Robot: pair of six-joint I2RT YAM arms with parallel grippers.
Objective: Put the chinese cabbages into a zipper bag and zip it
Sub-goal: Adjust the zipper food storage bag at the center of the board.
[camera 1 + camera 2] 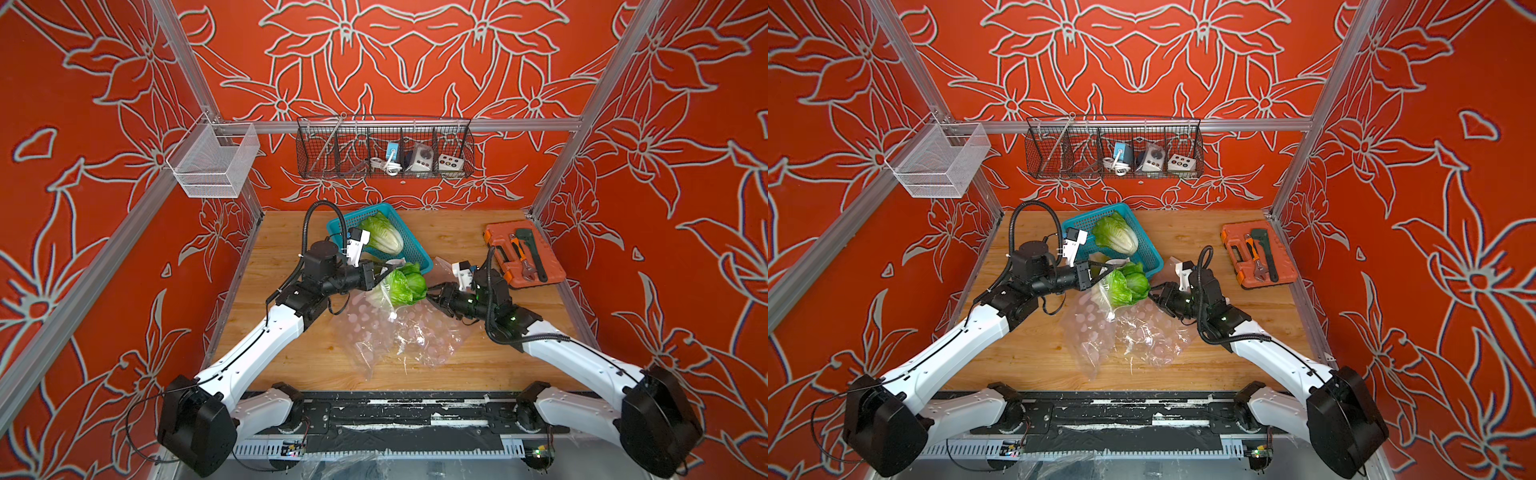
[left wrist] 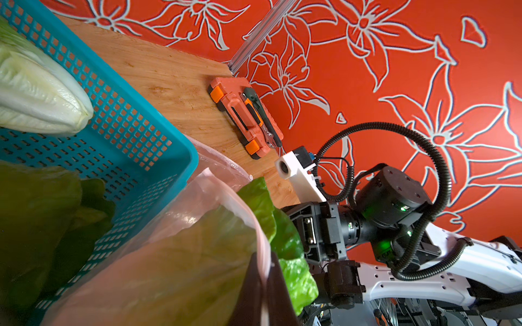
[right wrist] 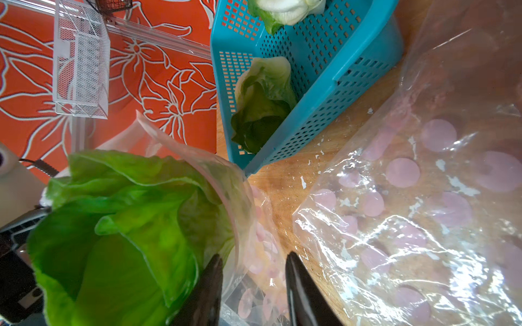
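Bright, even light filling scene; soft shadows falling on worktop (image 1: 457,241); glare glinting on zipper bag (image 3: 395,234); colour fringing showing along wall (image 1: 1474,124) pattern; nearest cabbage (image 2: 36,214) blurring.

The wooden worktop (image 1: 457,249) carries a teal perforated basket (image 1: 415,249) at its back, left of centre, and an open orange tool case (image 1: 498,232) well apart at the back right corner. In the middle, towards the front, a crumpled clear zipper bag (image 1: 432,336) with pale pink dots lies on the wood, with small white flecks (image 3: 302,182) scattered beside it.
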